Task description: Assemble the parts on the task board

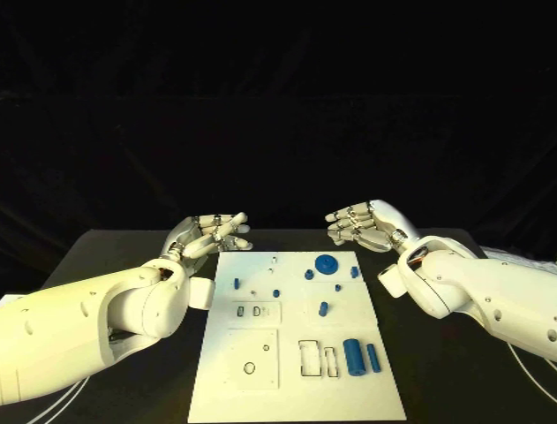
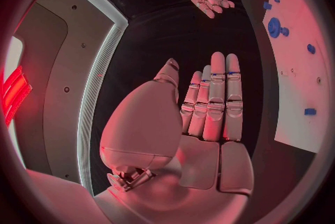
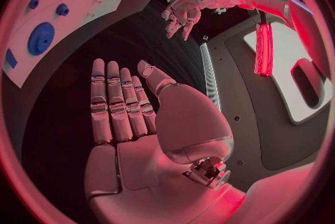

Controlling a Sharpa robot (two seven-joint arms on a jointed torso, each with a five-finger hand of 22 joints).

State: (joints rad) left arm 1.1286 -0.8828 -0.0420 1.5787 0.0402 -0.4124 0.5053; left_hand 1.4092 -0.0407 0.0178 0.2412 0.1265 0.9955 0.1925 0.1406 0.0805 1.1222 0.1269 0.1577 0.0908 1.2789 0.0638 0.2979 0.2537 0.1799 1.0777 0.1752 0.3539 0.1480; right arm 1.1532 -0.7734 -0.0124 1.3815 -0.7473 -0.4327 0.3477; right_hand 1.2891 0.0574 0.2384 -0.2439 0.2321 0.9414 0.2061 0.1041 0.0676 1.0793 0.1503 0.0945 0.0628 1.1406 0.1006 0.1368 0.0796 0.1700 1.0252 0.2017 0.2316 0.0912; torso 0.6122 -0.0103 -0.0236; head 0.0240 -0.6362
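Black table [image 1: 125, 256], dark backdrop. Left hand [image 1: 212, 233]: fingers [image 2: 218, 95] straight, close together, holding nothing and touching nothing. Right hand [image 1: 365, 224]: fingers [image 3: 111, 101] likewise extended, empty, clear of all items. Both hands hover at the far corners of the task board [image 1: 297, 389], which lies between them and just nearer the robot than the fingertips. Blue parts on the board include a gear [image 1: 327, 262] and two cylinders [image 1: 353, 357]; smaller pieces are hard to make out.

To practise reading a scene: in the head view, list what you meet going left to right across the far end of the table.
Left hand → far edge of the white task board → blue gear on the board → right hand.
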